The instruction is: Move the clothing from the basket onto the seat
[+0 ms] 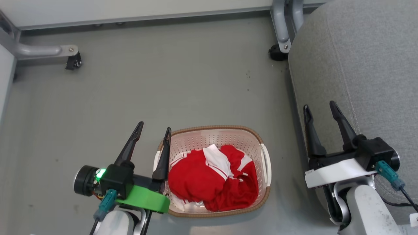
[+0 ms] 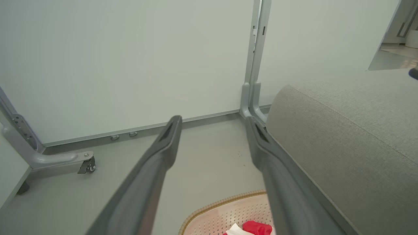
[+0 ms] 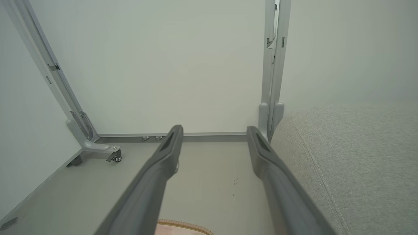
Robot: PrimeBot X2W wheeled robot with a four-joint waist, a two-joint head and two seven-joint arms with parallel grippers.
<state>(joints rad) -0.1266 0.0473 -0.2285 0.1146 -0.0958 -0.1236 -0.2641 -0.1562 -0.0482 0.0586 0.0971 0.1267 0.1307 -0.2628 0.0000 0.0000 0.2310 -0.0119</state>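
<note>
Both arms reach forward, fingers pointing at the far wall [image 1: 130, 6]. The left gripper [image 1: 154, 127] hangs at the left rim of the basket [image 1: 215, 128], fingers spread, holding nothing. The right gripper [image 1: 319, 106], likewise spread and empty, hangs at the left edge of the seat [image 1: 365, 65]. The clothing [image 1: 196, 176] lies bunched inside the basket on the floor [image 1: 179, 81].

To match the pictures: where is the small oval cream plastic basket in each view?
Head view: small oval cream plastic basket, bottom centre.
Left wrist view: basket at bottom edge, right of centre.
Right wrist view: basket rim at bottom edge, left of centre.
Shared landmark: large grey woven-fabric seat, right side everywhere.
</note>
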